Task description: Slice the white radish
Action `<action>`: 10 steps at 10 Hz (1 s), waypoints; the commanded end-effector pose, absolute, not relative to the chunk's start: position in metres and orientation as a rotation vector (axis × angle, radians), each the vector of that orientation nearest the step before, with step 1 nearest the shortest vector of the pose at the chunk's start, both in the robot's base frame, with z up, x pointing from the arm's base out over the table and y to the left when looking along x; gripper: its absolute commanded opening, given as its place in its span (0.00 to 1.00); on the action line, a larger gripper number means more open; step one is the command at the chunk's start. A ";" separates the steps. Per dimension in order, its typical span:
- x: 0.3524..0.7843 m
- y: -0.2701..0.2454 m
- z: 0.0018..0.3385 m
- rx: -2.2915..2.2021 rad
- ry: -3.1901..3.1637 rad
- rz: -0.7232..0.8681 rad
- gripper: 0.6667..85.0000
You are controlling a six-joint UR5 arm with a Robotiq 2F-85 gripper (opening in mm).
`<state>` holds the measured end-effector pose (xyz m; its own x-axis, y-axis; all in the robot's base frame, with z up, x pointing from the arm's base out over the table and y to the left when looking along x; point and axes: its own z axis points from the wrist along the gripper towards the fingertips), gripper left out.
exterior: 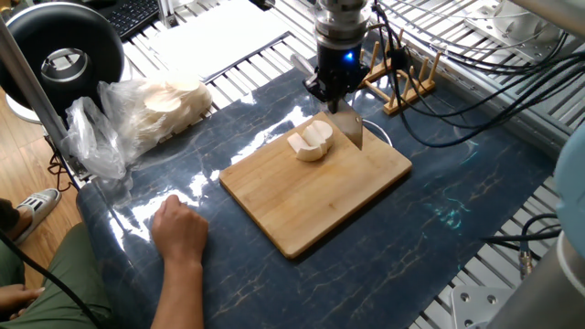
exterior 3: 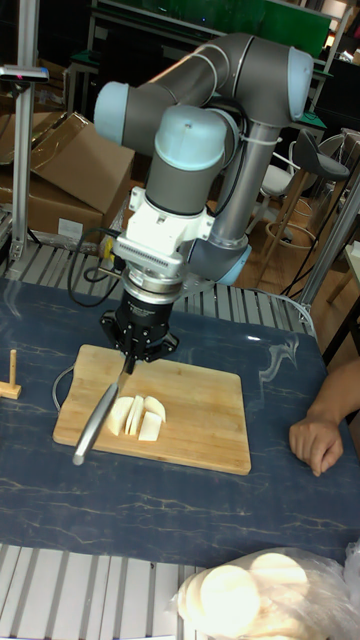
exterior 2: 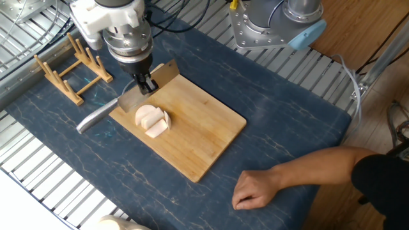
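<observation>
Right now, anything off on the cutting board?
Nothing stands out. The white radish sits cut into pieces on the cutting board, the knife is in the gripper, and a person's hand rests clear of the board.

Knife beside sliced white radish

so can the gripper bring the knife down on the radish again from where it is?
Probably yes. The gripper, shut on the knife, sits just beside the white radish on the cutting board; nothing lies between blade and pieces.
</observation>
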<state>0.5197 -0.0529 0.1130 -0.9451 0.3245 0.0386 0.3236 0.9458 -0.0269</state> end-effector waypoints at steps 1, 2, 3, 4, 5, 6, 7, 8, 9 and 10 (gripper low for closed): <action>0.521 -0.055 0.106 -0.613 -3.022 0.034 0.00; 0.522 -0.054 0.107 -0.613 -3.023 0.032 0.00; 0.522 -0.054 0.107 -0.611 -3.024 0.036 0.00; 0.524 -0.054 0.107 -0.612 -3.025 0.043 0.00; 0.526 -0.051 0.108 -0.623 -3.020 0.054 0.00; 0.528 -0.048 0.108 -0.636 -3.021 0.065 0.00; 0.532 -0.047 0.107 -0.642 -3.031 0.064 0.00; 0.537 -0.045 0.104 -0.644 -3.043 0.051 0.00; 0.540 -0.044 0.103 -0.648 -3.050 0.046 0.00; 0.542 -0.043 0.101 -0.649 -3.056 0.047 0.00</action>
